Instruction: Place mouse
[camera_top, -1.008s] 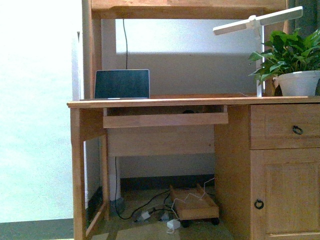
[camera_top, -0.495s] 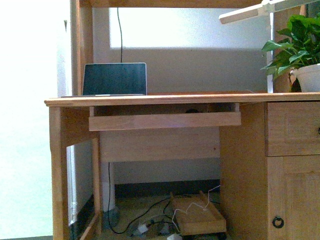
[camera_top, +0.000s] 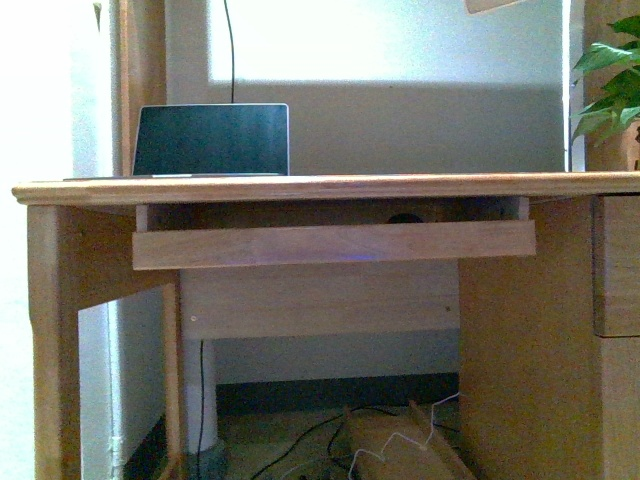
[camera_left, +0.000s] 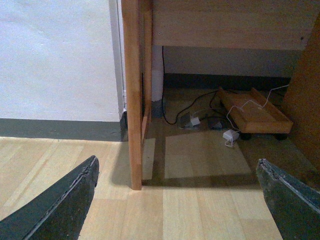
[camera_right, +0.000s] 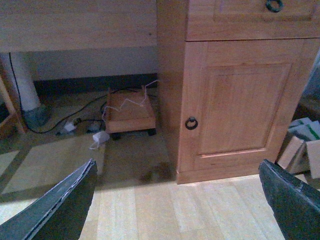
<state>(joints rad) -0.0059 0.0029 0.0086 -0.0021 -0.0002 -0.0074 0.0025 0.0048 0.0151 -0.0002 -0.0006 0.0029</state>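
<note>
— So, where is the mouse (camera_top: 405, 217)?

— Only a small dark rounded top shows. It sits in the gap under the table (camera_top: 300, 187) top, just behind the front board of the pull-out tray (camera_top: 330, 243) and right of the tray's middle. I cannot tell whether it rests on the tray.

— And on top?

— A laptop (camera_top: 212, 140) stands open toward the left, its screen dark, with a thin cable (camera_top: 229, 40) running up the wall behind it. Plant leaves (camera_top: 610, 85) poke in at the right edge.

— The tools?

— Neither shows in the front view. The left tool (camera_left: 176, 161) is spread wide and empty over the wood floor (camera_left: 200, 210), near the table's left leg (camera_left: 132, 100). The right tool (camera_right: 177, 162) is just as wide and empty, facing the cupboard door (camera_right: 240, 100) with its ring pull (camera_right: 191, 123).

— Underneath?

— A low wooden trolley (camera_left: 255, 112) sits on the floor, with white plugs (camera_left: 230, 135) and cords beside it.
</note>
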